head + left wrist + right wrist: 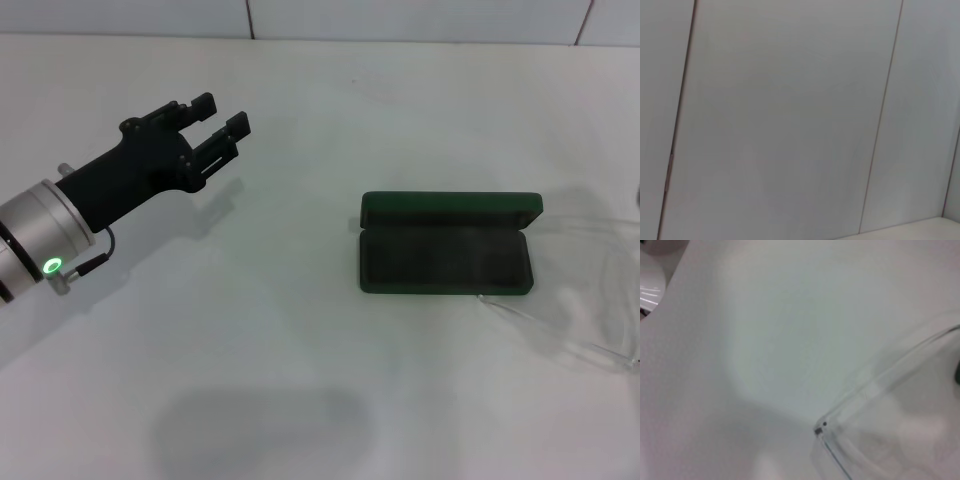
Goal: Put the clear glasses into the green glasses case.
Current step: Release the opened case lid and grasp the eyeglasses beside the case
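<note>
One white table (300, 400), filling most of the head view, with a tiled wall (420, 18) strip along its far edge. One arm visible in the head view: the left arm (60, 225), silver forearm with a green light, black wrist. Left gripper (222, 118) hangs above the table's left part, well apart from the case, its two black fingers (203, 102) spread with a clear gap and nothing between them. Right gripper: not seen in any view, so cannot tell how its fingers stand.

One green glasses case (445, 255), right of centre on the table, lying open: dark-lined tray toward the robot, lid (450, 208) standing up along the far side. Tray holds nothing.

One pair of clear glasses (580, 300), on the table just right of the case, near the right edge, outside the case. A thin transparent arm reaches close to the case's near right corner; touching or not, cannot tell.

Left wrist view shows only wall panels (790, 120) and seams, no task object. Right wrist view alone gives the clear glasses (880, 390) up close: see-through frame edge and a small dark hinge screw (819, 430), over the white table (765, 315). Case appears in the head view, and a bit of it at the right wrist view's right edge.
</note>
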Action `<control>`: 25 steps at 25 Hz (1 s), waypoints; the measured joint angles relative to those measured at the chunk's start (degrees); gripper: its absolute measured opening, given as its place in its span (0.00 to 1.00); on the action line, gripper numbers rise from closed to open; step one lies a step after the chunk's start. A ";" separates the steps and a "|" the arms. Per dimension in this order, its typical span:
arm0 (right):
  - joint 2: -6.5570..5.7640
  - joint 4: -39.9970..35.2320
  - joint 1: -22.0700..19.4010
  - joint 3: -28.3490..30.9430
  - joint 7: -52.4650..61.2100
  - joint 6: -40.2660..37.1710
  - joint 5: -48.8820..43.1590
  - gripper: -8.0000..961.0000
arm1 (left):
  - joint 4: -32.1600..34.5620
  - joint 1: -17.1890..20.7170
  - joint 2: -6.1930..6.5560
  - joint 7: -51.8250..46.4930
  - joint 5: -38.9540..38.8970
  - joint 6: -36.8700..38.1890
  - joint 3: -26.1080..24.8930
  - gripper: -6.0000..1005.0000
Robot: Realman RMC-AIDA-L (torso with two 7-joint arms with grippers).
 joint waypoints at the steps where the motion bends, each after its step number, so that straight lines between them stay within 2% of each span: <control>1: 0.08 0.31 0.07 -0.80 0.30 0.40 -0.16 0.69 | -0.07 0.03 -0.01 0.22 0.00 0.00 -0.03 0.57; 12: 0.28 0.85 -0.13 -7.98 2.79 3.19 -1.85 0.67 | -0.93 0.44 -0.02 1.49 0.00 0.03 -0.10 0.58; 25: 0.48 1.64 0.19 -13.00 3.42 5.06 -3.01 0.65 | -3.94 0.54 0.00 4.20 -1.55 0.48 -0.27 0.58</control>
